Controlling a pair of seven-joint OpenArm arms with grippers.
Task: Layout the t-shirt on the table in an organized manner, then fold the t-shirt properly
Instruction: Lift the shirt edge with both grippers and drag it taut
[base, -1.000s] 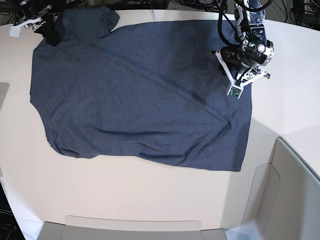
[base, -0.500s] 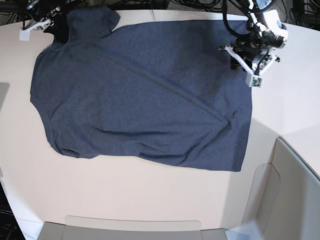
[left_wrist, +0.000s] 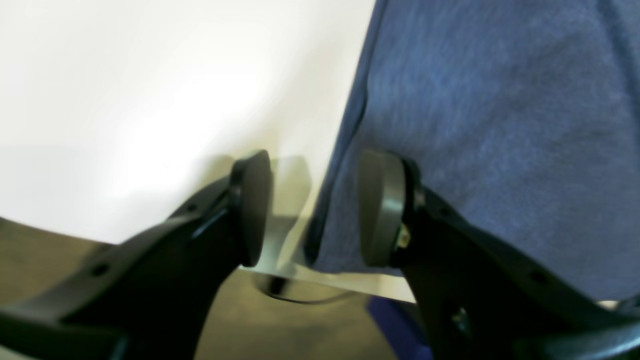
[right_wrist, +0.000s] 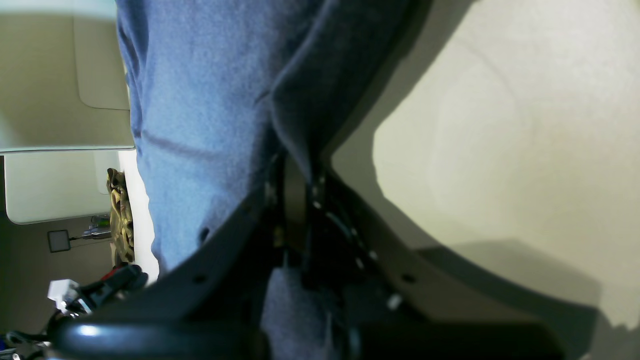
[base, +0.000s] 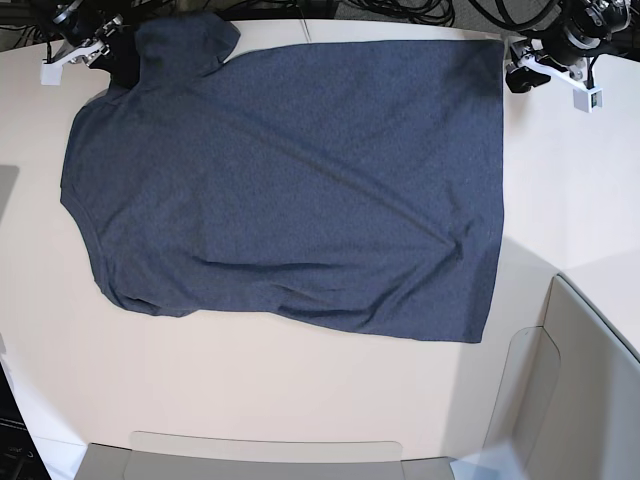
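The dark navy t-shirt (base: 290, 190) lies spread almost flat on the pale table (base: 250, 390), plain side up, with a few diagonal creases. At the far left corner my right gripper (base: 100, 55) is shut on a bunched fold of the cloth. The right wrist view shows that fold of the t-shirt (right_wrist: 200, 100) pinched where the right gripper (right_wrist: 295, 185) closes. At the far right corner my left gripper (base: 525, 72) stands open. In the left wrist view the left gripper (left_wrist: 315, 210) straddles the edge of the t-shirt (left_wrist: 500, 125), one pad over bare table (left_wrist: 125, 100).
A grey translucent panel (base: 265, 448) lines the near edge and another (base: 590, 380) stands at the right. Cables (base: 420, 12) hang beyond the table's far edge, close behind both grippers.
The left gripper has moved from the shirt's right edge up to its far right corner, and its jaws stand wider. The right gripper has closed on the cloth at the far left.
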